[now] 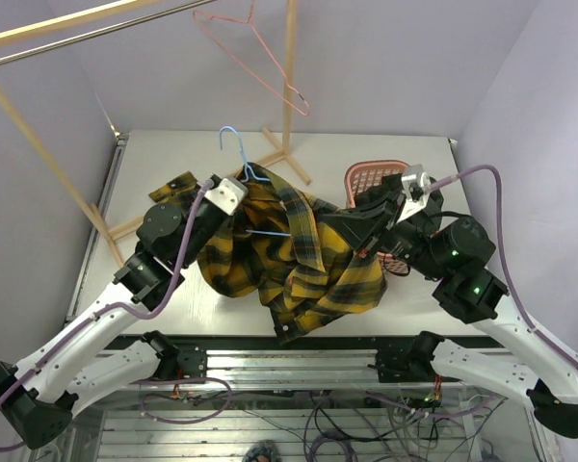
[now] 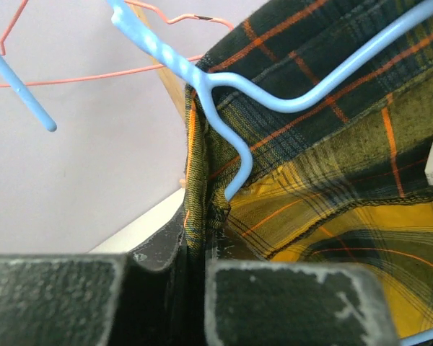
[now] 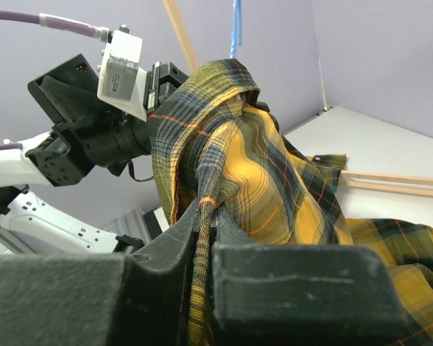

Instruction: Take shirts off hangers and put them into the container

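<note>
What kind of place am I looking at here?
Probably a robotics lab cell staged for laundry practice: a left arm and right arm bolted to a white table, plain walls, and a wooden clothes rack with a pink wire hanger.

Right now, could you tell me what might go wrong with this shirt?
The blue hanger sits inside the plaid shirt that the left gripper and right gripper pinch; pulling may snag fabric or drag it along. The basket is half hidden behind the right arm, so a drop could miss.
</note>
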`<state>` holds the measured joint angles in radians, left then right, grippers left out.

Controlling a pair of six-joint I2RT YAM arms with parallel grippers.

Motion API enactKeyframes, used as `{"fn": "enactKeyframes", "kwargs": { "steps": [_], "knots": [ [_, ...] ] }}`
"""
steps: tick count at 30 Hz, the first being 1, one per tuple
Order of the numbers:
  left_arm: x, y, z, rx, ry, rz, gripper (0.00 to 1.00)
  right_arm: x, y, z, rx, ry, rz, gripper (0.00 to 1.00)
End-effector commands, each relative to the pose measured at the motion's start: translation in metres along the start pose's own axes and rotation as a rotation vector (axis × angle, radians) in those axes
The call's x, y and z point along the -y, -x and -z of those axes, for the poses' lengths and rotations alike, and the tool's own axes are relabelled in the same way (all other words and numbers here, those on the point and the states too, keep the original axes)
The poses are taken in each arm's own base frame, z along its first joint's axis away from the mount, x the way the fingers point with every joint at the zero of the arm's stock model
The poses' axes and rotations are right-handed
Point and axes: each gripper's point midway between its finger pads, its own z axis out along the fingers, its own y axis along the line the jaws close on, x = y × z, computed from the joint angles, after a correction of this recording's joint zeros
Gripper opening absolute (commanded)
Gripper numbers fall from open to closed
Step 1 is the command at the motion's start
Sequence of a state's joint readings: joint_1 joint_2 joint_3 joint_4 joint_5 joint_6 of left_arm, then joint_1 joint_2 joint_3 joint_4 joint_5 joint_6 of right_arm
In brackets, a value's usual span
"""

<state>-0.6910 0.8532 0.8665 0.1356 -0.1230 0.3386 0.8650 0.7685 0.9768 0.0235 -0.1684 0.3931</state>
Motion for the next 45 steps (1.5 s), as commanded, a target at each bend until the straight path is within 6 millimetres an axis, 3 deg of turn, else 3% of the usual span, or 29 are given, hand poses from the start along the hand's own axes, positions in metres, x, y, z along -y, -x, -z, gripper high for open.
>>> {"fn": "enactKeyframes", "kwargs": {
  "steps": [1, 3, 7, 10, 13, 18, 21, 23, 27, 33, 45],
  "knots": [
    [-0.03, 0.014, 0.0, 0.022, 0.142, -0.015, 0.07, -0.008, 0.026, 0.001, 0.044, 0.006, 0.001, 0.0],
    [-0.044, 0.016, 0.002, 0.005, 0.204, -0.041, 0.07, 0.007, 0.013, -0.005, -0.024, -0.072, -0.006, 0.04],
    [-0.066, 0.011, 0.003, -0.087, 0.303, -0.149, 0.07, 0.035, -0.014, -0.016, -0.187, -0.203, 0.017, 0.62],
    [-0.081, 0.003, 0.007, -0.18, 0.374, -0.248, 0.07, 0.051, -0.017, -0.016, -0.214, -0.289, 0.045, 0.74],
    [-0.09, 0.002, 0.014, -0.237, 0.425, -0.345, 0.07, 0.066, -0.002, -0.006, -0.188, -0.387, 0.1, 0.75],
    [-0.098, 0.004, 0.025, -0.338, 0.453, -0.488, 0.07, 0.092, 0.04, 0.024, -0.129, -0.596, 0.234, 0.76],
    [-0.098, 0.014, 0.028, -0.362, 0.446, -0.509, 0.07, 0.089, 0.049, 0.025, -0.132, -0.585, 0.264, 0.74],
    [-0.097, 0.025, 0.029, -0.352, 0.431, -0.484, 0.07, 0.079, 0.04, 0.015, -0.165, -0.508, 0.254, 0.73],
    [-0.098, 0.047, 0.031, -0.297, 0.41, -0.422, 0.07, 0.048, 0.001, -0.01, -0.244, -0.268, 0.191, 0.7],
    [-0.103, 0.063, 0.034, -0.289, 0.403, -0.418, 0.07, 0.039, -0.043, -0.026, -0.275, -0.158, 0.093, 0.68],
    [-0.103, 0.074, 0.029, -0.273, 0.389, -0.424, 0.07, 0.027, -0.048, -0.045, -0.209, -0.058, 0.062, 0.68]
  ]
}}
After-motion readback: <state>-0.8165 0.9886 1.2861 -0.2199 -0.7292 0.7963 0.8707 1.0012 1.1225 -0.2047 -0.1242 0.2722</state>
